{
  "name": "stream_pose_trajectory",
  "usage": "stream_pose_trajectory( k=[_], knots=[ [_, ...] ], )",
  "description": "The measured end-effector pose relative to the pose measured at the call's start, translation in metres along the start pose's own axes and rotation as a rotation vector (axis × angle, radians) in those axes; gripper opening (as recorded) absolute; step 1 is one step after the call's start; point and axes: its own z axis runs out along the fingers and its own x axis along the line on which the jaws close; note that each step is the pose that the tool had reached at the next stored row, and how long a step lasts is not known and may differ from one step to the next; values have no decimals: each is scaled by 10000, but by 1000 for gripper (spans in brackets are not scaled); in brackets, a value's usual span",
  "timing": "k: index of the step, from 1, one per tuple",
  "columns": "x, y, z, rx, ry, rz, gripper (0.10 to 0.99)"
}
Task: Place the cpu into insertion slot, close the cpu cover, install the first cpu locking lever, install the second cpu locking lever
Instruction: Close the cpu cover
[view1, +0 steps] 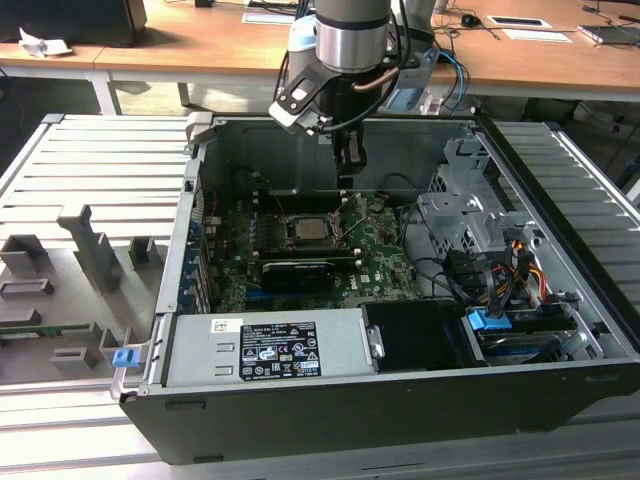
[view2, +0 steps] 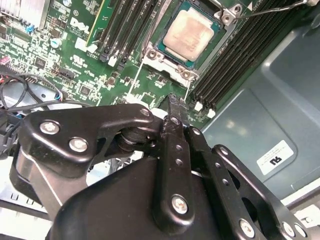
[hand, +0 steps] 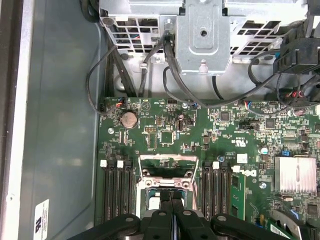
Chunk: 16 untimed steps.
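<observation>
An open computer case (view1: 400, 425) is lying on a ribbed workbench (view1: 90, 160) with its green circuit board (view1: 385, 250) facing up. The arm's black gripper (view1: 349, 178) is hanging inside the case, just over the board and close beside the insertion slot (hand: 168, 160), its fingers (view2: 173, 107) pressed together on nothing. The cpu (view2: 190, 32) is sitting in the slot, its pale top showing beside the grey cpu cover (view2: 167, 61), which is standing open.

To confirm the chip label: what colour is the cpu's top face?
Pale silvery-beige; the cpu shows best in the second wrist view.
</observation>
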Motion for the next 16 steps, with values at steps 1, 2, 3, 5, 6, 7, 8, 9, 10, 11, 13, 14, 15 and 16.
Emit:
stream_pose_trajectory(
  k=[1,2,3,5,6,7,8,9,10,11,13,14,15,16],
  knots=[
    [0,0,2,0,0,0,106],
    [0,0,3,0,0,0,106],
    [0,0,4,0,1,1,106],
    [0,0,6,0,0,0,106],
    [0,0,7,0,0,0,106],
    [0,0,8,0,1,0,106],
    [0,-1,9,0,0,0,106],
    [0,0,10,0,1,0,106],
    [0,-1,11,0,1,0,106],
    [0,0,13,0,1,0,106],
    [0,0,17,0,1,0,106],
    [-1,0,19,0,1,0,106],
    [-5,1,23,0,1,0,106],
    [-6,4,33,-1,2,-1,106]
  ],
)
